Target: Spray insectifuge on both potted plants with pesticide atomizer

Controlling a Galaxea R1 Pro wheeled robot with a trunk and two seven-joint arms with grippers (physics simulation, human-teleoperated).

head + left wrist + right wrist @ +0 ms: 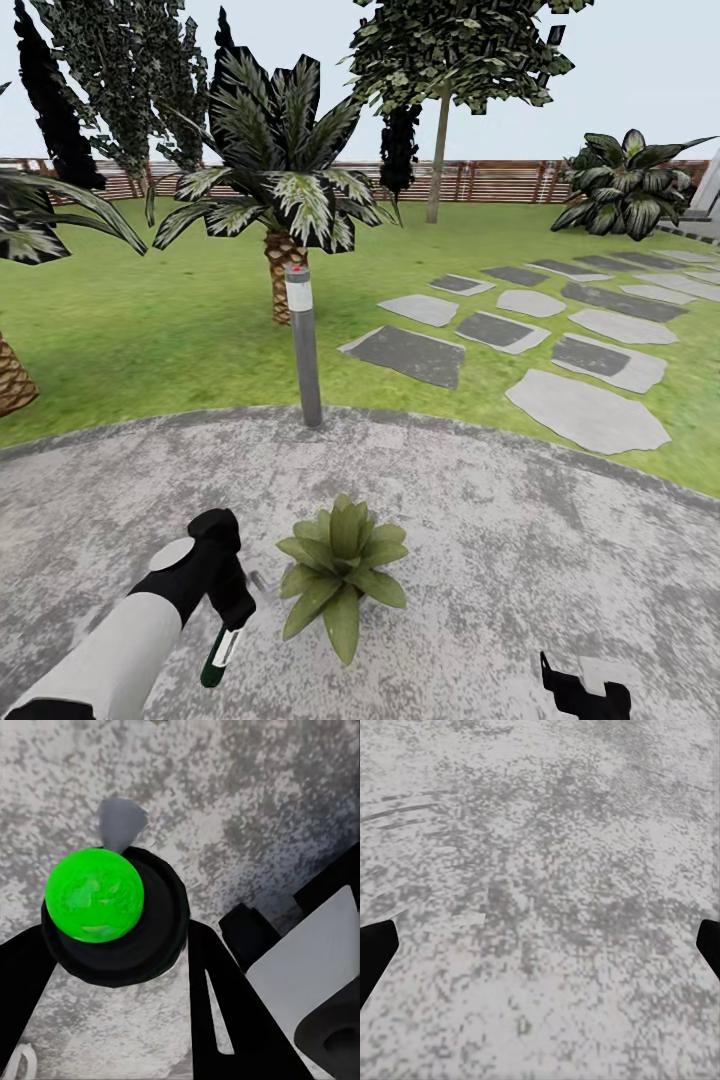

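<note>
Left gripper (232,610) clamped on the pesticide atomizer (217,657): slim dark green bottle with a pale patch, hanging downward over the patio (520,560); seen end-on from the left wrist as a bright green round end (94,895) in a black ring, between 2 black fingers (225,1005). Just beside it, 1 potted plant (340,572), a low rosette of broad pointed green leaves, on the mottled grey stone. Right gripper (540,945) spread wide above bare stone. Beyond, grey bollard lamp (303,345), palm (280,190), lawn (150,330), stepping stones (585,405), wooden fence (500,180).
</note>
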